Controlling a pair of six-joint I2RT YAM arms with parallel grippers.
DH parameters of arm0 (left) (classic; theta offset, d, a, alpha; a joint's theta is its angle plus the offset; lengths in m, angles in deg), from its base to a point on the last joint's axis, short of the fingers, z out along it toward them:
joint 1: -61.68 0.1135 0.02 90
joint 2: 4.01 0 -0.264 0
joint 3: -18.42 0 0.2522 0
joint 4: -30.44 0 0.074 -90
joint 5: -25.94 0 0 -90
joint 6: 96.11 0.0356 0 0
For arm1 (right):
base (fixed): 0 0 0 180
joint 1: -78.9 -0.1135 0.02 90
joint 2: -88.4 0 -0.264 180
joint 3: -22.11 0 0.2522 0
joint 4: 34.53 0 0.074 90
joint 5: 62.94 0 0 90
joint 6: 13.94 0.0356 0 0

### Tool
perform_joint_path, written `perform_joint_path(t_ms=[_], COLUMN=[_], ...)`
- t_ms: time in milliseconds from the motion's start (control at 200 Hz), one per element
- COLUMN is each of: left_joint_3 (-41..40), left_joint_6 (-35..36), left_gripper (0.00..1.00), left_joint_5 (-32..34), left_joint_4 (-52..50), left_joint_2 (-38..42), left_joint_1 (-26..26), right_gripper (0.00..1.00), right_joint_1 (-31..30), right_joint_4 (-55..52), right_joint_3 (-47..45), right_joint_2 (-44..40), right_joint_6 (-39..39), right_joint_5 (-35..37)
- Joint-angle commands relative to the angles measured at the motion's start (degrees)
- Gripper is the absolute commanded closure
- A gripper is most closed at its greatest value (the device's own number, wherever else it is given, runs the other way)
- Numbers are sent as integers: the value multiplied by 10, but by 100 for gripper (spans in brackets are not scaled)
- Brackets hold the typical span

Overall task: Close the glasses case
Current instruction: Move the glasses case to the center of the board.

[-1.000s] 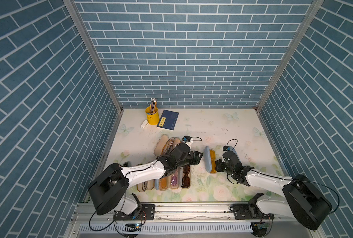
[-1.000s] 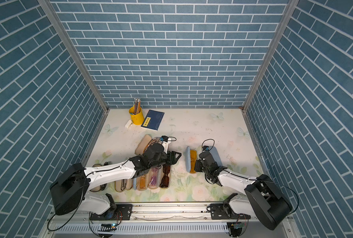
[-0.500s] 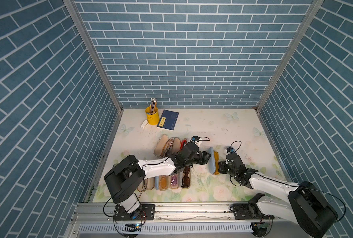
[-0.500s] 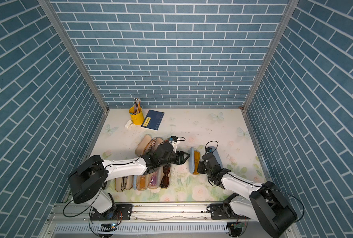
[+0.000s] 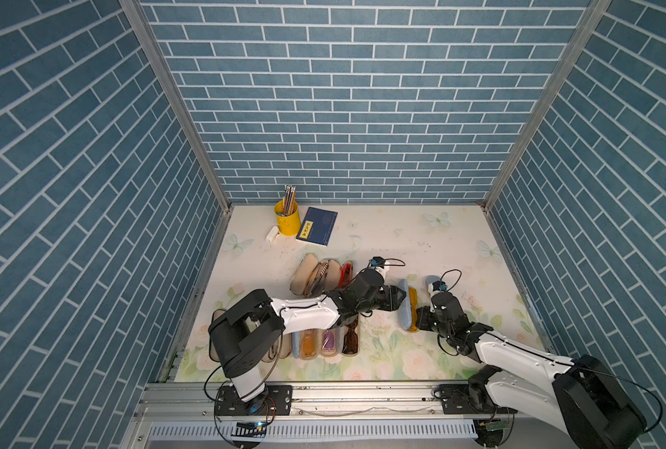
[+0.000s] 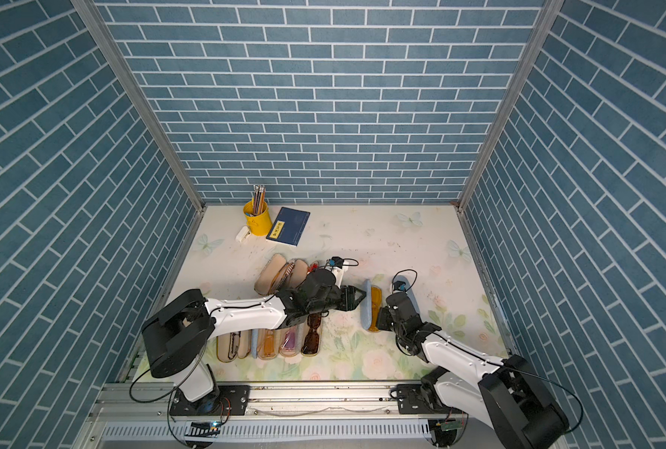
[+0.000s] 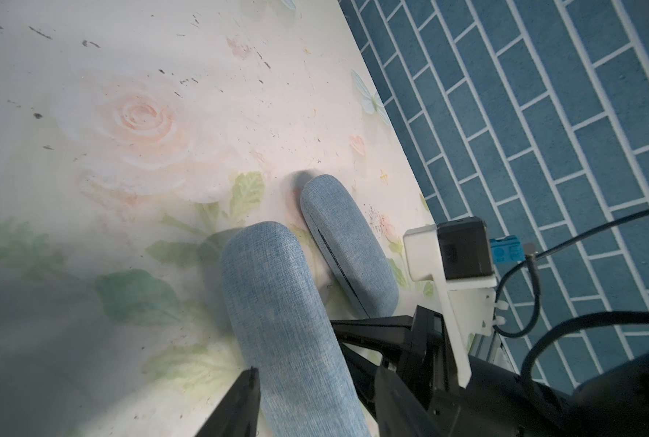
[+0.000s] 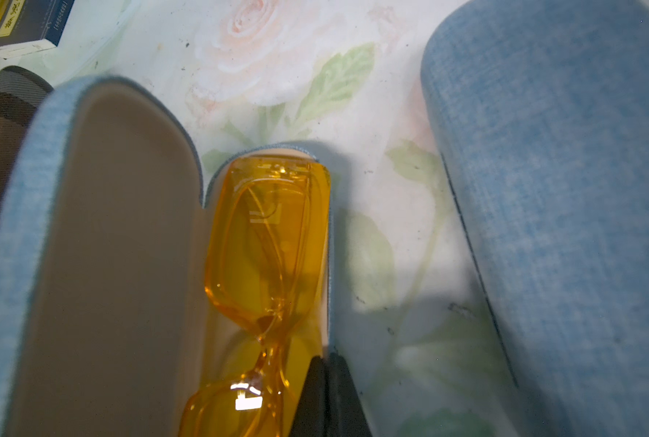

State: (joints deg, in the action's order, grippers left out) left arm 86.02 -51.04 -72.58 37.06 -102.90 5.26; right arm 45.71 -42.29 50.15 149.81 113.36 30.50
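Observation:
The glasses case (image 5: 404, 311) is light blue fabric and lies open in the middle of the table. Its lid (image 6: 365, 311) stands nearly upright, and yellow glasses (image 8: 266, 242) lie in the base. My left gripper (image 5: 403, 297) is open, with its fingers at the lid's outer side. One fingertip (image 7: 245, 393) lies on the lid's outer side; the opposite one stands clear of it. My right gripper (image 8: 324, 359) is shut, its tip against the base's rim beside the glasses. It shows on the case's right in a top view (image 6: 378, 317).
A closed blue case (image 5: 434, 280) lies just right of the open one, by my right wrist. Several open cases with glasses (image 5: 323, 342) line the front left, and beige cases (image 5: 315, 272) lie behind them. At the back left stand a yellow pencil cup (image 5: 286, 219) and a blue notebook (image 5: 317, 231).
My left gripper has reached to the right onto the lid and its jaws have narrowed. The case has slid a little to the right. The right gripper has stayed shut at the base.

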Motion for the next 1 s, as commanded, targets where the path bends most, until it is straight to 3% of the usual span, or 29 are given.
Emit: perform_joint_path(t_ms=[0,450,990], left_joint_3=[18,53,116], left_joint_6=[2,13,53], left_gripper=[48,53,51], left_joint_5=[-7,-13,28], left_joint_4=[4,-36,-143], left_joint_2=[-15,-46,-74], left_joint_1=[-7,-15,-27], right_gripper=[95,95,95], right_joint_1=[4,8,9], right_joint_4=[-31,-7,5], right_joint_3=[-11,-21,-28], right_joint_2=[-8,-10,-21], right_joint_6=[8,7,3], right_joint_5=[13,1,-7])
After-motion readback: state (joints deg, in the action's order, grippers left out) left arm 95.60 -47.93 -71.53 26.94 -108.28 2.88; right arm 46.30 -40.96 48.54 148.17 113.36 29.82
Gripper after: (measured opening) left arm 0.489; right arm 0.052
